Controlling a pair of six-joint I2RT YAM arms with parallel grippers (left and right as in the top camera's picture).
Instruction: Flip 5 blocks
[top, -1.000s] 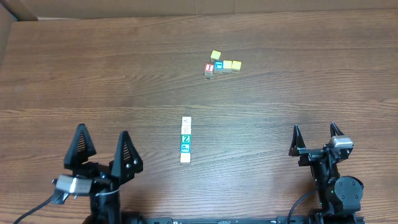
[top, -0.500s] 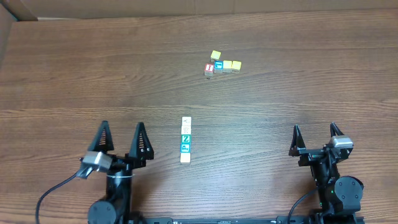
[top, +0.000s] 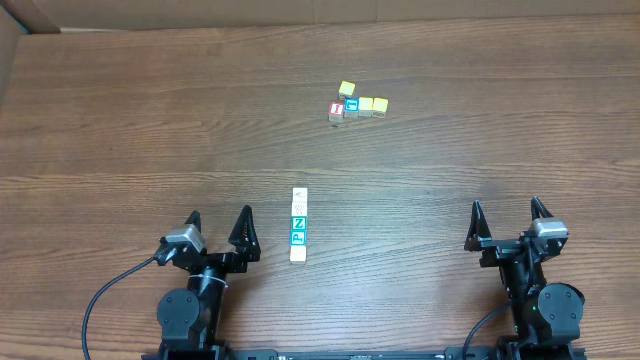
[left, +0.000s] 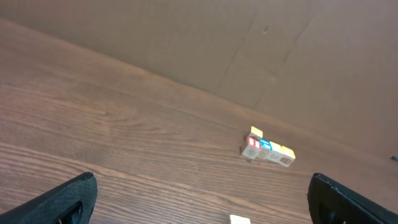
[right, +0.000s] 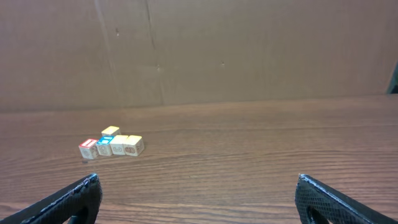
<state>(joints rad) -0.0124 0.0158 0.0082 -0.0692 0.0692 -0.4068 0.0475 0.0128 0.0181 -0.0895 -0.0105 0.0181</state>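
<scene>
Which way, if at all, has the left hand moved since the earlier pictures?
Yes. The left hand moved right, toward the column of blocks, which stayed put.

This looks like a robotics lab or test bench. 2 black robot arms sit at 1 edge of a wood-grain table (top: 120, 120), and a loose black cable (top: 97, 300) loops behind the left gripper (top: 220, 215). Far ahead of it and of the right gripper (top: 506, 205), plain brown cardboard sheeting (right: 249, 50) walls off the table. A row of blocks (top: 299, 225) lies just right of the left gripper, and a cluster of letter cubes (top: 356, 103) lies farther ahead.
</scene>
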